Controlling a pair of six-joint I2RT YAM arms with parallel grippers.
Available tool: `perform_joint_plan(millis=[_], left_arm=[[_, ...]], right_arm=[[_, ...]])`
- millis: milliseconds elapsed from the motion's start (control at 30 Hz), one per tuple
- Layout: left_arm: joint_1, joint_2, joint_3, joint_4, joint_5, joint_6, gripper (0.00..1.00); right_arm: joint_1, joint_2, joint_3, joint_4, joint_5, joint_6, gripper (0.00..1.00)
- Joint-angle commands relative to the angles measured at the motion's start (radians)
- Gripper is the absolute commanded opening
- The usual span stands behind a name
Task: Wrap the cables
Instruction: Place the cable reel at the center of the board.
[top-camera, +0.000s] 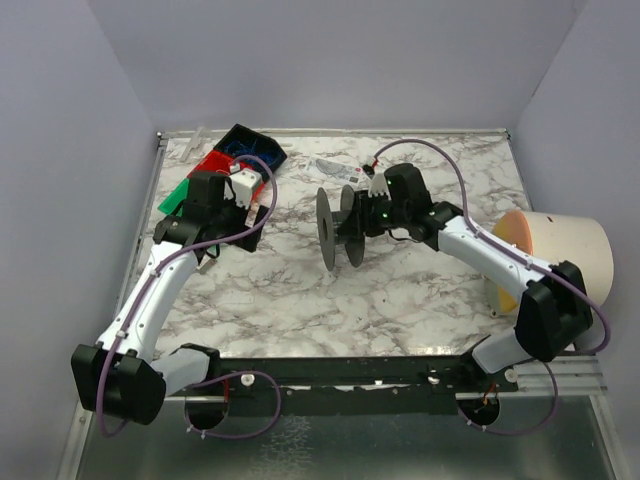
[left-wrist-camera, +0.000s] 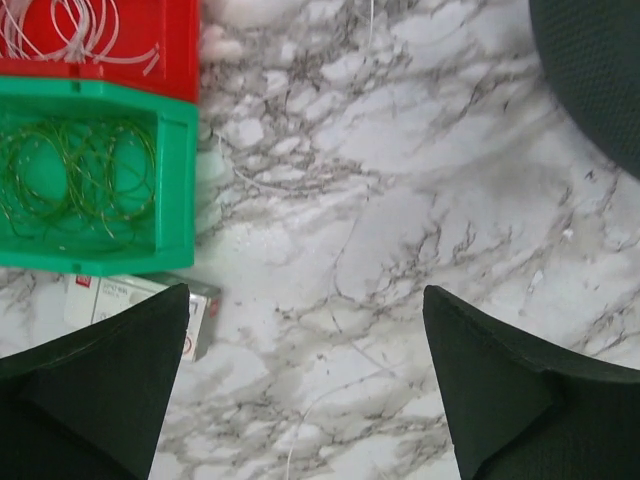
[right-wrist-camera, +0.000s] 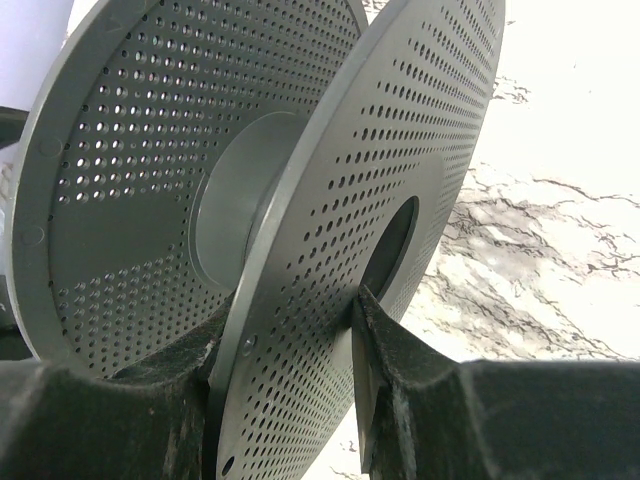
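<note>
The big black two-flanged spool (top-camera: 338, 226) stands on edge at the table's middle. Its perforated flanges fill the right wrist view (right-wrist-camera: 140, 180), and the hub between them looks bare; no black strand shows. My right gripper (top-camera: 364, 214) is shut on the near flange (right-wrist-camera: 290, 310), one finger between the flanges and one at the centre hole. My left gripper (top-camera: 235, 213) is open and empty, well above bare marble (left-wrist-camera: 305, 300) left of the spool. The spool's edge shows at the top right of the left wrist view (left-wrist-camera: 600, 80). A thin pale strand (left-wrist-camera: 296, 445) lies on the marble between the left fingers.
A green bin (left-wrist-camera: 172, 170) holds green wire coils and a red bin (left-wrist-camera: 182, 50) holds white wire; both stand at the back left with a black bin (top-camera: 252, 148). A small box (left-wrist-camera: 125, 298) lies by the green bin. A cream roll (top-camera: 560, 255) stands at the right edge.
</note>
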Motion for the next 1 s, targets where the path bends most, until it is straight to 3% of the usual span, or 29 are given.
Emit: perform_joint_plan(millis=[0,233,467,633,967], left_arm=[[-0.004,-0.044,-0.036,-0.143,-0.011,0.087,0.99],[-0.011,-0.034,-0.029,-0.183,0.01,0.123,0.99],[-0.053,0.074,-0.047,-0.188,-0.036,0.194,0.99],[-0.084,0.137,-0.034,-0.198,-0.048,0.232,0.99],[-0.094,0.052,-0.037,-0.294,0.004,0.444,0.99]], right_arm=[[0.004,-0.079,-0.046,0.086,-0.044,-0.071,0.09],[0.007,-0.101,-0.098,0.047,-0.052,-0.169,0.08],[0.007,-0.131,-0.139,0.012,-0.017,-0.268,0.15],[0.007,-0.137,-0.16,0.024,-0.013,-0.288,0.25],[0.007,-0.154,-0.175,0.05,0.012,-0.317,0.53]])
